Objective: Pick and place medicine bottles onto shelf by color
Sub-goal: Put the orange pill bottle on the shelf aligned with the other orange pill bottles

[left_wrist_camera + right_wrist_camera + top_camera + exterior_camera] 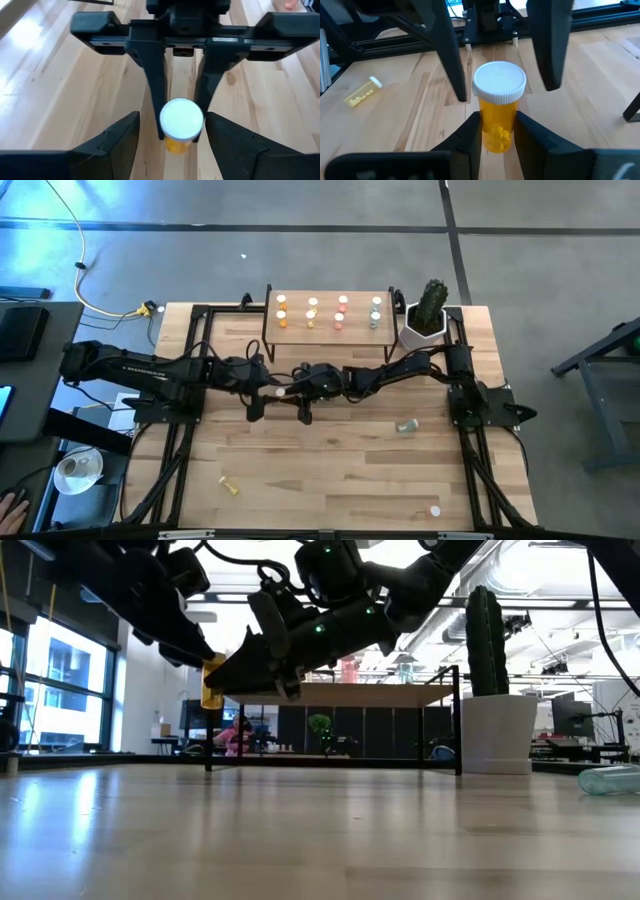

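Note:
A yellow-orange medicine bottle point(497, 107) with a white cap hangs over the middle of the table, and my right gripper point(497, 122) is shut on it. My left gripper point(171, 122) faces it from the table's left, open. The left fingers point(450, 60) stand on either side of the cap without touching it. The shelf point(327, 292) at the far edge carries several bottles in orange, yellow, pink and green columns. My right gripper pinches the bottle's yellow body point(496, 127) below the cap between its two fingers. The fingers come from the table's right, slanting a little downward. The bottle is lifted clear of the table, its cap point(181, 118) turned up and toward my left gripper.
A white pot with a cactus point(427, 318) stands right of the shelf. Loose bottles lie on the table: a green one point(405, 426) at the right, a yellow one point(230, 486) near the front left, another point(434, 510) at the front right. Black frame rails run along both sides.

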Robot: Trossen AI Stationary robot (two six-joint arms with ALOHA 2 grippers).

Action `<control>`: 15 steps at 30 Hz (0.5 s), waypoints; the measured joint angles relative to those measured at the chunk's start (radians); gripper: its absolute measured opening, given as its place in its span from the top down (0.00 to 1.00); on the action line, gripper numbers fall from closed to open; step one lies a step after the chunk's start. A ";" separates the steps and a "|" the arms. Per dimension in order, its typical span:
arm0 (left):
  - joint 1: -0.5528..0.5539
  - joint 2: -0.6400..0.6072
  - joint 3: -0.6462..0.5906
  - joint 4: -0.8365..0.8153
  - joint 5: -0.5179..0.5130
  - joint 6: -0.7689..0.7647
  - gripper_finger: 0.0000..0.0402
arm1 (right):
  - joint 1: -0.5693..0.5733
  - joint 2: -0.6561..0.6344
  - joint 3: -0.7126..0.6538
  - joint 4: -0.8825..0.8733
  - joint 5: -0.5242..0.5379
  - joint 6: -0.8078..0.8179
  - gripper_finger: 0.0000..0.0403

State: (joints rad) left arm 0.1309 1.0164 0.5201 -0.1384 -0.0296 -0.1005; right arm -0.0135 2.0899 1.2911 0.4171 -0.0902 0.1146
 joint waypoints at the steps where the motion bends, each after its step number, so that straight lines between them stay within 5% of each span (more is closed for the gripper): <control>1: 0.003 0.000 0.000 0.000 0.000 0.000 0.46 | 0.000 0.000 0.000 0.000 0.000 0.000 0.79; 15: 0.008 0.000 0.000 0.004 0.002 0.000 0.62 | -0.001 0.000 -0.001 0.013 0.000 0.016 0.79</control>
State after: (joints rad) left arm 0.1390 1.0164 0.5201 -0.1341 -0.0272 -0.1005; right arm -0.0143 2.0899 1.2903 0.4297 -0.0898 0.1303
